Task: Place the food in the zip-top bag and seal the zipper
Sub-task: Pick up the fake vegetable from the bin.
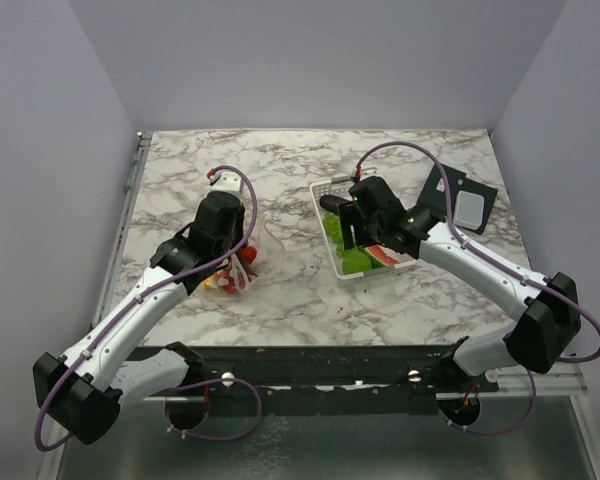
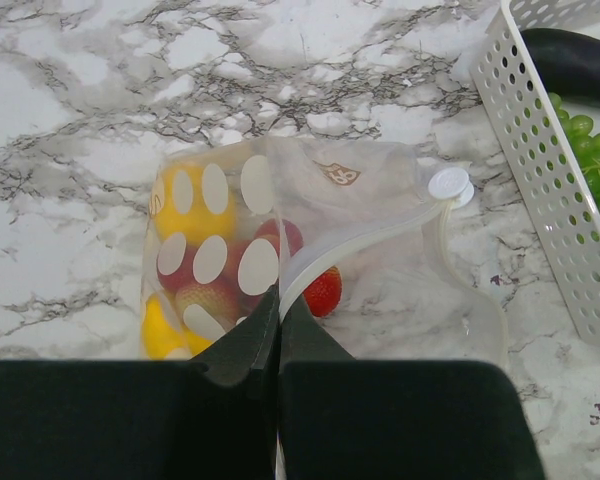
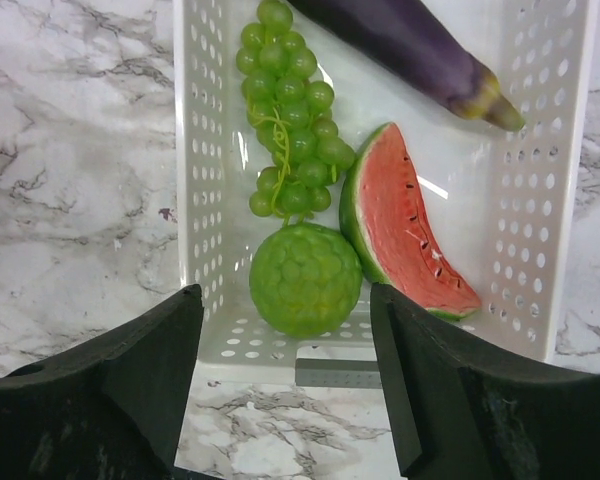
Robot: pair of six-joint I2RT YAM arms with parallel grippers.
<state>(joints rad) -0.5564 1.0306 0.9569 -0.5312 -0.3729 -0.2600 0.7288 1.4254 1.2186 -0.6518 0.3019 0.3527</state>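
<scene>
two risks from here. first, slip of the bumpy green fruit (image 3: 305, 278) out from between the jaws of the right gripper (image 3: 283, 310), spread wide with nothing held, hovering just above it; cause: round, hard shape close to the near wall of the white basket (image 3: 205, 150). second, loss of the thin zipper (image 2: 360, 238) strip from the left gripper (image 2: 278, 310), clamped fully closed on it; cause: slick plastic, mouth then sagging.

basket, right of centre: bumpy green fruit, green grapes (image 3: 290, 110), watermelon slice (image 3: 400, 240), eggplant (image 3: 400, 40) at the far end.

zip-top bag (image 2: 380, 190), left of the basket on the marble table (image 2: 80, 100): yellow pieces (image 2: 190, 215), red strawberry (image 2: 323, 292), more red behind white dots.
</scene>
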